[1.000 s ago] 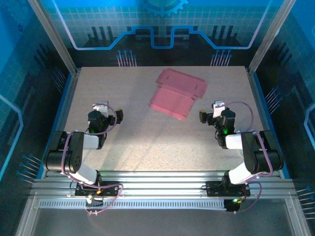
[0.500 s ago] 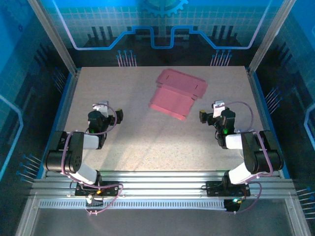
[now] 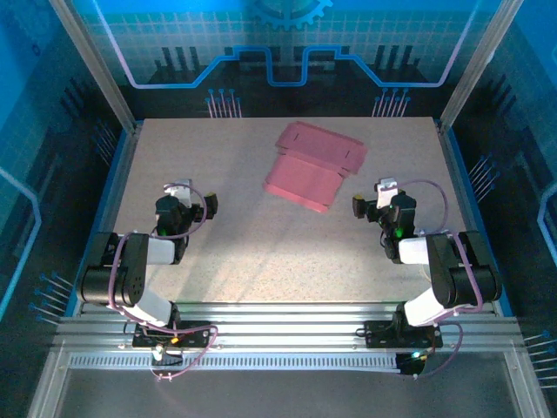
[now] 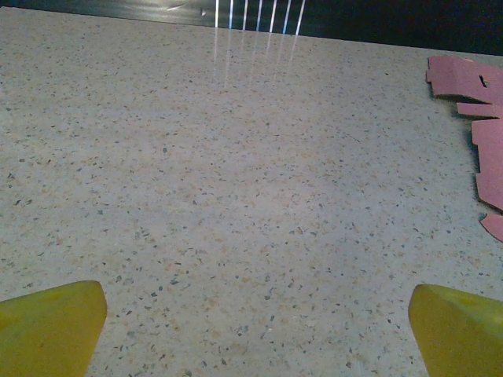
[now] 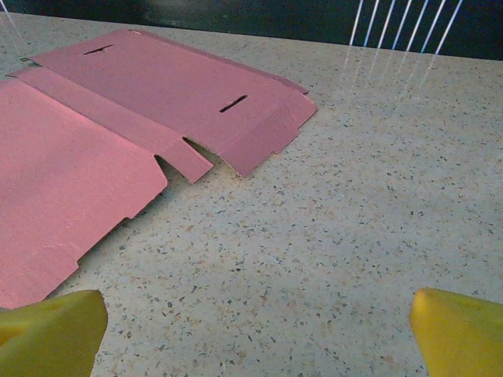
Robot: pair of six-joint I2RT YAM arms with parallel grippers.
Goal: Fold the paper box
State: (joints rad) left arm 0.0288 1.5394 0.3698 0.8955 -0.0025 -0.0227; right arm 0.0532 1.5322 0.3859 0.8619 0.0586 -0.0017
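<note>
Evidently nothing had moved in the last second: the left gripper [image 4: 253, 328] and right gripper [image 5: 255, 330] stayed spread wide, empty, over the speckled beige table [image 3: 244, 252]. The flat pink cardboard paper box [image 3: 313, 167] lay unfolded just ahead-left of the right gripper, so folding had not begun.

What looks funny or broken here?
Nothing looks broken. The paper box lies flat and unfolded on the table, slanted against the table's edges. It isn't torn or crumpled.
</note>
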